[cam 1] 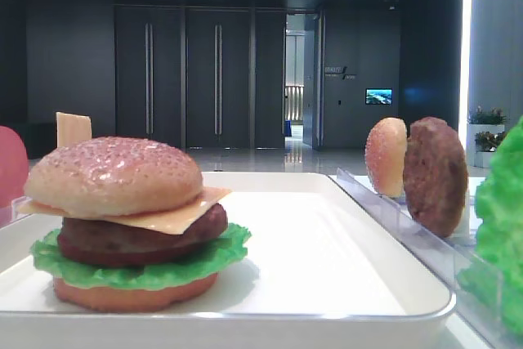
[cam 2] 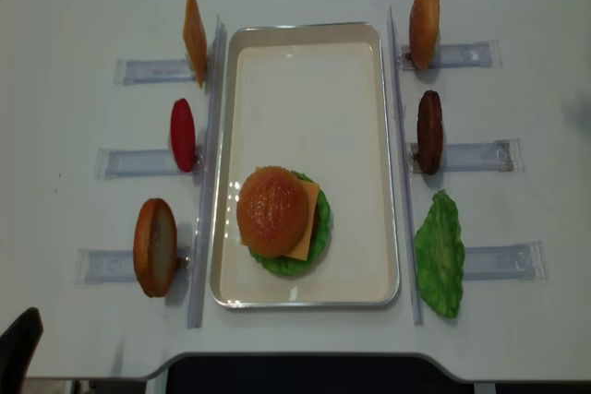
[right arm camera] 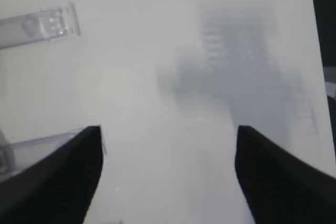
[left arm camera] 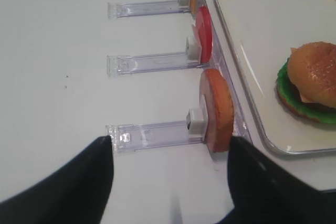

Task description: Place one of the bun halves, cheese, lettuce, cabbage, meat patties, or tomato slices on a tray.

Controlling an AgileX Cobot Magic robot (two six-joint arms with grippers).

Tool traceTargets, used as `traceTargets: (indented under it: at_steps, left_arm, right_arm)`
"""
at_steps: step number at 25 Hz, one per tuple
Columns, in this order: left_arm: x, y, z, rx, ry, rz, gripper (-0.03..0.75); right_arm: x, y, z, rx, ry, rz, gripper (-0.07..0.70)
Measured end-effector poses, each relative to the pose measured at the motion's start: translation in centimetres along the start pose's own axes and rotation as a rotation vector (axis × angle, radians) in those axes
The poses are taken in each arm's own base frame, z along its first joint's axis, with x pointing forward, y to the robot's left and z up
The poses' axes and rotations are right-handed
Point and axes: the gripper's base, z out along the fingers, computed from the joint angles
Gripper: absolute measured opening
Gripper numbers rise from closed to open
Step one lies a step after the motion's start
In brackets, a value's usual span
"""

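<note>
The left gripper point(left arm camera: 168, 182) hangs wide over bare table beside the rack's bun base point(left arm camera: 216, 109); a careless reach could tip it. The right gripper point(right arm camera: 168, 174) is wide and holds nothing. On the tray point(cam 2: 305, 71), 1 bun half point(cam 2: 271, 210) tops cheese point(cam 2: 303, 228), a patty and lettuce point(cam 2: 319, 242).

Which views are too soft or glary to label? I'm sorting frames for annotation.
Right wrist: blurred throughout, only grey shadows on the table between the open pincer. High exterior: burger sharp, lettuce at the right edge out of focus, ceiling lights glint on the bun. Left wrist: sharp enough, the pincer's tips soft. Overhead: even light, faint shadows.
</note>
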Motion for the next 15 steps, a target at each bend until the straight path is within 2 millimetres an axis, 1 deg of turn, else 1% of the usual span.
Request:
traceTargets:
  at_steps: [3,4,10,13,15]
  left_arm:
    - [0.0,0.0,0.0,0.000,0.000,0.000,0.517]
    - [0.0,0.0,0.0,0.000,0.000,0.000,0.517]
    - [0.0,0.0,0.0,0.000,0.000,0.000,0.517]
    - [0.0,0.0,0.0,0.000,0.000,0.000,0.517]
    - [0.0,0.0,0.0,0.000,0.000,0.000,0.517]
  right_arm:
    - [2.5,-0.3,-0.8,0.005,0.013,0.014,0.504]
    - [3.5,-0.2,-1.4,0.006,0.006,0.015,0.504]
    - [10.6,0.4,-3.7,0.006,-0.012,0.012,0.504]
    - [13.6,0.7,-5.7,0.011,-0.085,0.006,0.504]
    - [15.5,1.0,-7.3,0.015,-0.159,0.001,0.504]
